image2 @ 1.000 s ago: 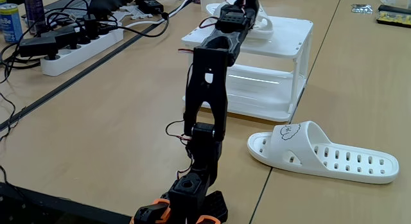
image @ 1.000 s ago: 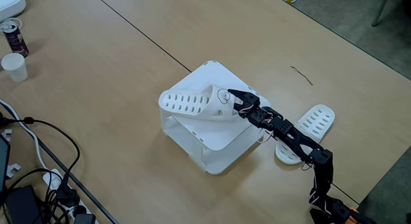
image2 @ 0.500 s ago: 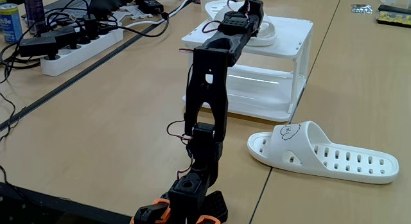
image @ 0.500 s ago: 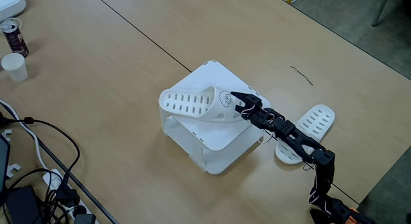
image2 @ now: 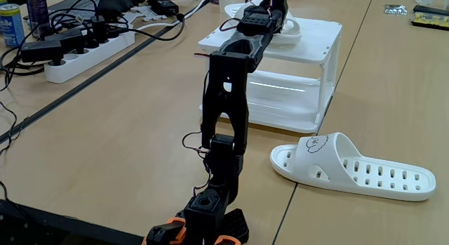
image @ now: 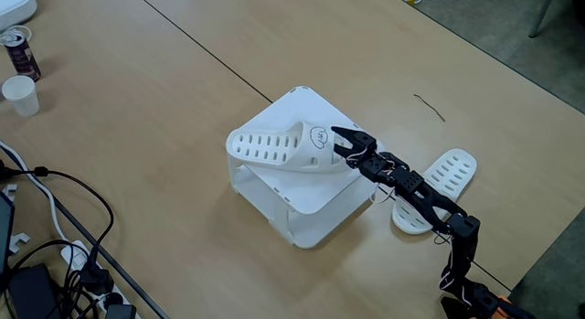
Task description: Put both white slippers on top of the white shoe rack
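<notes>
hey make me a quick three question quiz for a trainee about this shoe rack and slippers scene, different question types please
1. True or false: both white slippers lie on the white shoe rack.
2. Multiple choice: the second slipper lies (A) on the table beside the rack, (B) on the rack's lower tier, (C) in the end effector.
3. Fill in: the end effector sits at the end of the slipper on the rack that bears the ____ drawing.

Key:
1. False; one slipper is on top, the other on the table.
2. A
3. Puppy face
</notes>
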